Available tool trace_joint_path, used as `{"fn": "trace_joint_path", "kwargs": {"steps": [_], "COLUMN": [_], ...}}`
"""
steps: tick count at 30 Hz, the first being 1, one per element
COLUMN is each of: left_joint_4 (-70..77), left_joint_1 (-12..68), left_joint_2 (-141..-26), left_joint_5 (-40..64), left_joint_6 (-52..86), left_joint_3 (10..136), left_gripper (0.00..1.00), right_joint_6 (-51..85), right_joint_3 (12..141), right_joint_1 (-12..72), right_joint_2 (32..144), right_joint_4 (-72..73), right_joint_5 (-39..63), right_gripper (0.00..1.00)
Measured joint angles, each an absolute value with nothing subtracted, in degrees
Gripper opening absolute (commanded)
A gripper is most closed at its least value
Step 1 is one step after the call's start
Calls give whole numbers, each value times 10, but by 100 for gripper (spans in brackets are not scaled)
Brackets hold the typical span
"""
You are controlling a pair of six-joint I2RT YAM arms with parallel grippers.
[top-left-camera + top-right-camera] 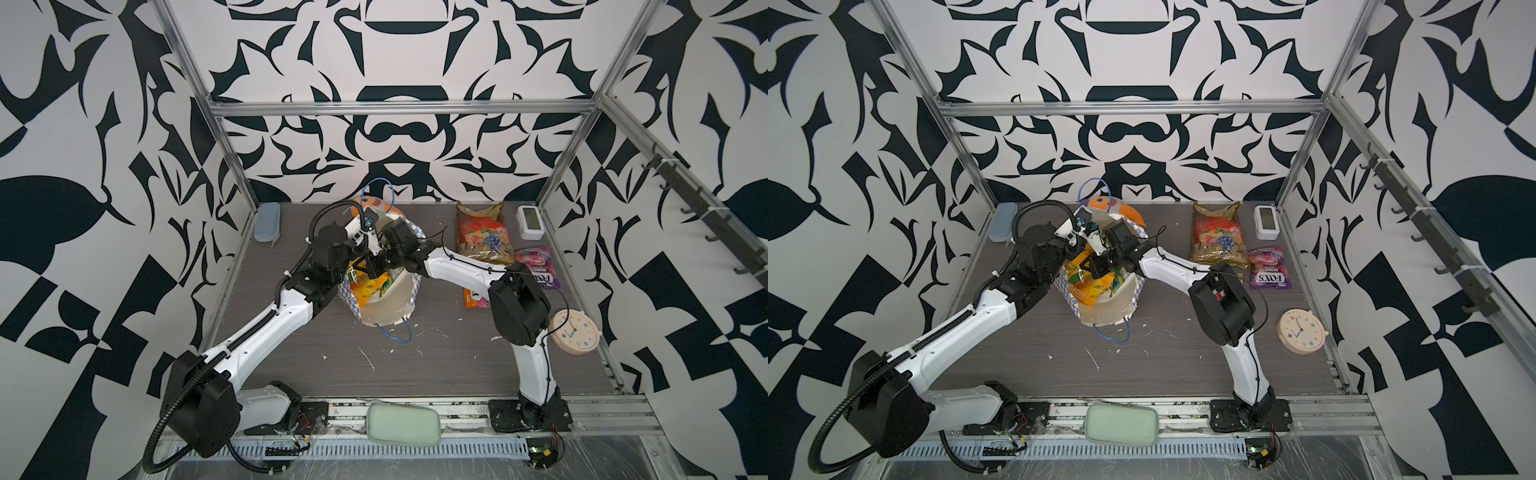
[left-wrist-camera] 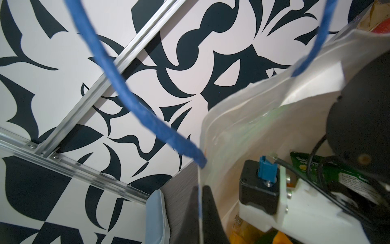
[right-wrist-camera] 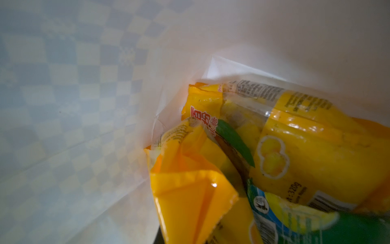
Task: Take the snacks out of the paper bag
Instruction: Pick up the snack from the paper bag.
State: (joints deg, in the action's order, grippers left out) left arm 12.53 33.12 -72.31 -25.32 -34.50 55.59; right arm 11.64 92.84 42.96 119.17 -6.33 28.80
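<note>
The paper bag (image 1: 390, 307) (image 1: 1108, 309) stands open mid-table, cream inside with a blue checkered band and blue cord handles. My left gripper (image 2: 199, 211) is shut on the bag's rim, one finger on each side of the paper. My right gripper (image 1: 372, 272) reaches down inside the bag, shut on the raised corner of a yellow-orange packet (image 3: 190, 200), which hides its fingers. Beside that packet lie another yellow packet (image 3: 306, 147) and a green one (image 3: 348, 230). On the table to the right lie the gold-red fruit-print bag (image 1: 484, 237), a purple FOX'S packet (image 1: 538, 266) and an orange packet (image 1: 473, 299) partly under the right arm.
An orange plush toy (image 1: 1121, 210) sits behind the bag. A blue-grey case (image 1: 267, 222) lies far left, a white device (image 1: 530, 222) far right, a round clock (image 1: 573, 332) near the right edge. A pale green pouch (image 1: 403, 424) rests on the front rail.
</note>
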Motion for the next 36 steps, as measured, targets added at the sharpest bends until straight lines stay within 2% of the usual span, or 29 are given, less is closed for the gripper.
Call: {"fn": "trace_joint_path", "kwargs": {"steps": [13,21,36], "left_joint_4": [127,129,141], "left_joint_1": [331,331,329], "left_joint_2": [-723,-723,-752], "left_joint_5": [-263,-276,-314], "left_joint_6": [-347,-350,-355], "left_joint_3": [556,556,580], "left_gripper": [0,0,0], "right_joint_6": [141,179,147], "right_joint_3": [928,917,910], "right_joint_1": [436,428,409], "right_joint_2": [1150,1081,966], "right_joint_4": [-105,-119,-197], "right_joint_5": [307,343,301], "right_gripper": [0,0,0]}}
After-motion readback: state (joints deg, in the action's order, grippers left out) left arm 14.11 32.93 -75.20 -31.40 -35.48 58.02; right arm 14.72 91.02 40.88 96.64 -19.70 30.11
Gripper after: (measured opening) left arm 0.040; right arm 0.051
